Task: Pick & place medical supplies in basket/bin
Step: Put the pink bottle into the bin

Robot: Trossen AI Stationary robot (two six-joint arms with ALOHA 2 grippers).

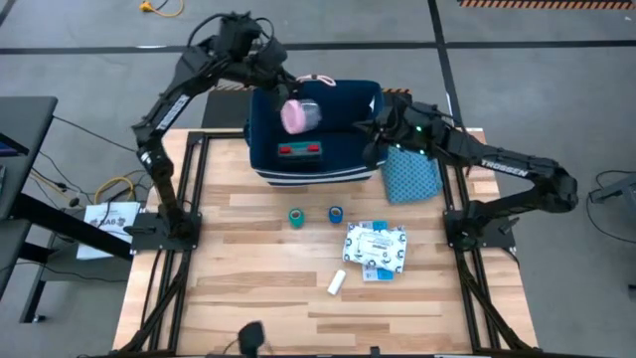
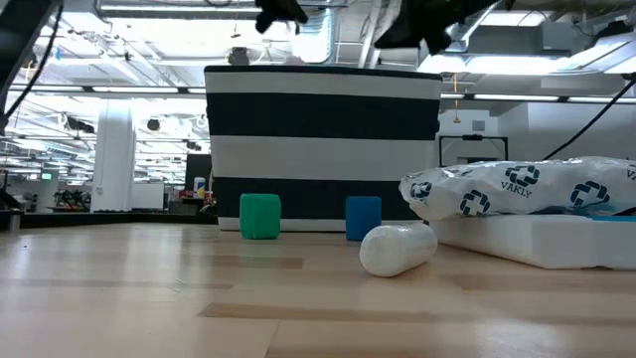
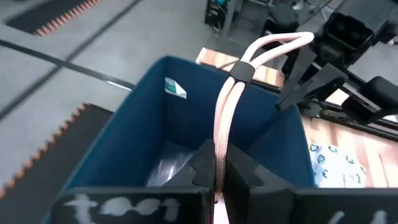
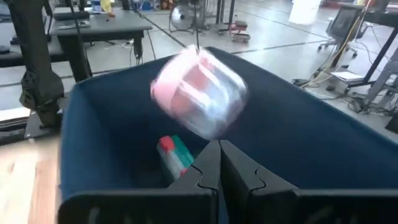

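Fingers (image 3: 205,171) of the left gripper (image 3: 219,180) pinch a pink cord (image 3: 227,118); below it the pink round pouch (image 1: 300,115) dangles over the navy bin (image 1: 260,149), looking light and swing-prone. Right gripper (image 4: 219,163), closed and empty, hovers at the bin's rim.

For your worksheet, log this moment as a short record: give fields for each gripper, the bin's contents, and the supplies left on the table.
left gripper: shut on the pink cord of the pink round pouch, hanging over the dark navy fabric bin
right gripper: shut and empty, hovering at the bin's right rim
in bin: red-teal long pack
on table: teal tape roll, blue tape roll, white-blue printed packets, small white tube
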